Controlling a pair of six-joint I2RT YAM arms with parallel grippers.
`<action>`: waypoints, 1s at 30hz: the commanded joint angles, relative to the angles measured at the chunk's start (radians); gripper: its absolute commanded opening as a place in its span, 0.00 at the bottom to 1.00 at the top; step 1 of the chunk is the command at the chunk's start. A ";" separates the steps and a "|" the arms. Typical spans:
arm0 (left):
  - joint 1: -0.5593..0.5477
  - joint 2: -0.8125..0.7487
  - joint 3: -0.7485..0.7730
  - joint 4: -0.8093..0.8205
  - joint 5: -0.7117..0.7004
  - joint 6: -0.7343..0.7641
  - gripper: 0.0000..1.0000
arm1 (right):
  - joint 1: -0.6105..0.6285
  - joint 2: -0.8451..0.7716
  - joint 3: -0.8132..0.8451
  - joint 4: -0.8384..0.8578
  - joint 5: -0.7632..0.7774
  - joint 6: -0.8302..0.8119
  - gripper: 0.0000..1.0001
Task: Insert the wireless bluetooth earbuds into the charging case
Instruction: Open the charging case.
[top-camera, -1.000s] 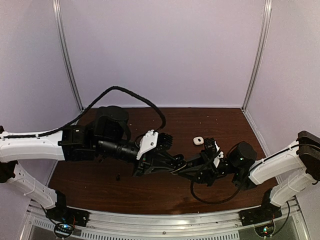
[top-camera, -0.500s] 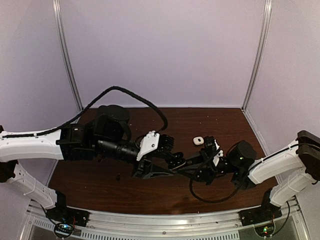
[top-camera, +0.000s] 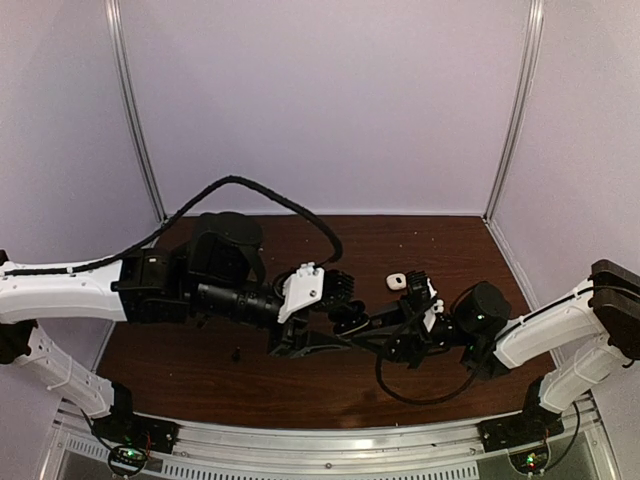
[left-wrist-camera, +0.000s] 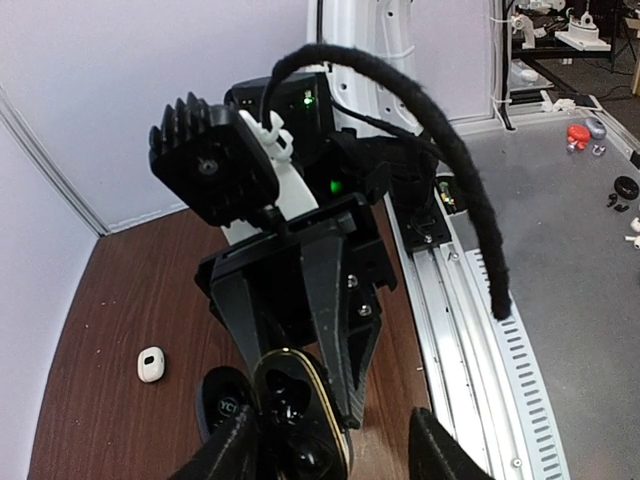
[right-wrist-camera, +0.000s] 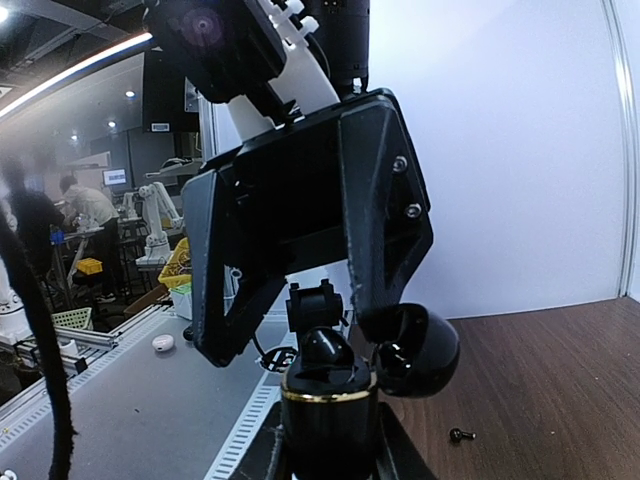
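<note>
Left jaws just parted, gripping nothing, astride open charging case (right-wrist-camera: 330, 400); right jaws clamp case. Earbud likely released inside.

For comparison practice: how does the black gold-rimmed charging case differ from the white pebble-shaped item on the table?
The black gold-rimmed charging case is open; the white pebble-shaped item looks closed. The case sits in the right gripper; the item lies on the table. Both are rounded.

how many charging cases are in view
2. The black open case sits in the right gripper, mid-table; a white case lies on the table beyond it. Others may be hidden.
</note>
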 joint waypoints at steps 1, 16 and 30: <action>0.005 -0.054 -0.003 0.092 -0.036 -0.011 0.53 | 0.016 -0.005 0.013 0.067 0.006 -0.043 0.00; 0.204 -0.156 -0.090 0.163 -0.066 -0.340 0.52 | -0.017 -0.047 -0.058 0.120 0.110 -0.067 0.00; 0.086 -0.073 -0.064 0.163 0.017 -0.255 0.57 | -0.022 -0.055 -0.044 0.053 0.167 -0.099 0.00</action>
